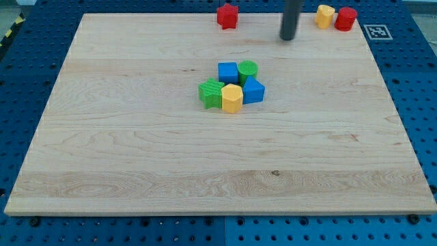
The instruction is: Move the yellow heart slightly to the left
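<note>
The dark rod tool stands upright near the view's top edge of the wooden table, my tip resting on bare wood and touching no block; being a plain rod, the tool has no jaws and holds nothing. To the view's right of my tip, near but apart from it, sits the yellow heart, close to the table's top edge. Which way the heart's point faces, and how its long axis runs, cannot be made out at this size. Just beside it on the view's right, touching or nearly so, is a red block of rounded shape. To the view's left of my tip, well apart along the same top edge, stands a second red block with an angular outline. Toward the view's bottom from my tip, near the table's middle, five blocks huddle together: a blue cube, a green round block, a second blue block, a yellow block and a green block.
</note>
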